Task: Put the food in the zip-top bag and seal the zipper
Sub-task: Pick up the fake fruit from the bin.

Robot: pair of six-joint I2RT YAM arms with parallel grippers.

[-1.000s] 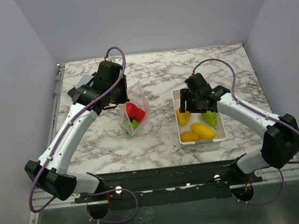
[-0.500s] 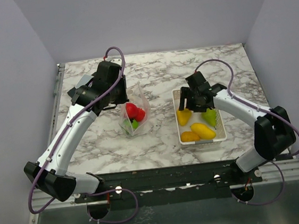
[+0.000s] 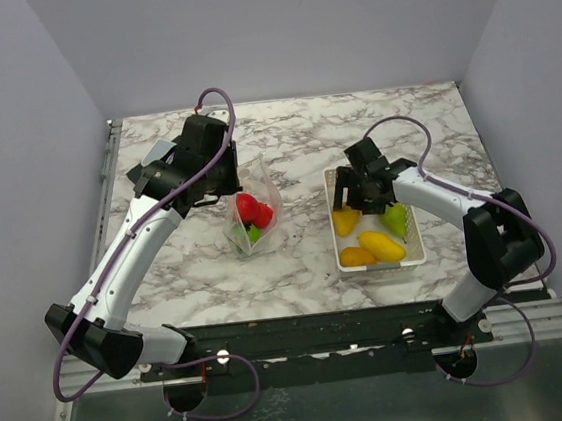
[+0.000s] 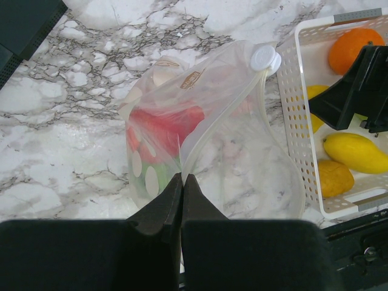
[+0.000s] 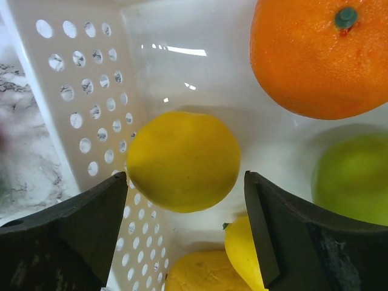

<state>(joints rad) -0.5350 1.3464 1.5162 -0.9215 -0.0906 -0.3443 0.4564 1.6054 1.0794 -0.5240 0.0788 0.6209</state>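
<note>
**Left of the overhead view:** the left gripper (image 3: pixel 237 188) pinches the upper rim of a clear bag (image 3: pixel 255 221), which stands on the marble table (image 3: pixel 304 138). In the left wrist view its jaws are pressed together at bottom centre, with the bag's thin edge caught between them. The zip strip (image 4: pixel 209 128) runs from that pinch up to a white round tab (image 4: pixel 265 59) at the bag's top corner. The mouth gapes open toward the right of the frame. Inside the bag, at centre left of that frame, a red piece (image 4: pixel 163 124) of toy food lies above a green piece (image 4: pixel 145 180).

**Right of the overhead view:** a white tray (image 3: pixel 421 246) with perforated walls sits near the bag and holds the other food. The right gripper (image 5: pixel 185 182) hangs over the tray's upper end with its jaws spread wide. One finger sits on each side of a round yellow fruit (image 5: pixel 182 160) that lies against the tray's perforated wall. Whether the pads touch the fruit cannot be told. An orange (image 5: pixel 315 54) fills the upper right of the right wrist view, and a green fruit (image 5: pixel 354 182) shows at its right edge. A long yellow piece (image 3: pixel 381 245) and an orange-yellow piece (image 3: pixel 356 256) lie touching at the tray's lower end in the overhead view.
</note>
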